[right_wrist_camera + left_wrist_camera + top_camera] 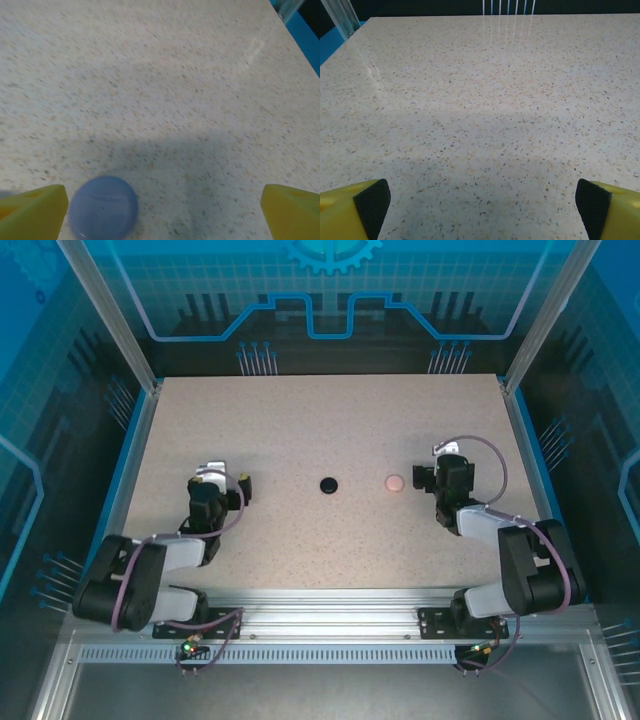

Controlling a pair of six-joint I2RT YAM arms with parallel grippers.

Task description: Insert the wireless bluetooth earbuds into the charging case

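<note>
No text, brand, number or sign is showing legibly anywhere. The blue backdrop panel [330, 290] is displaying a gear outline and circuit-style lines without lettering. A faint mark on the lavender-blue round case [102, 207] is blurring past reading.

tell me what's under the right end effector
A round bluish-purple case lies on the table beneath the open right end effector, close to one finger and not gripped. It looks closed, so whatever is inside it is hidden.
</note>
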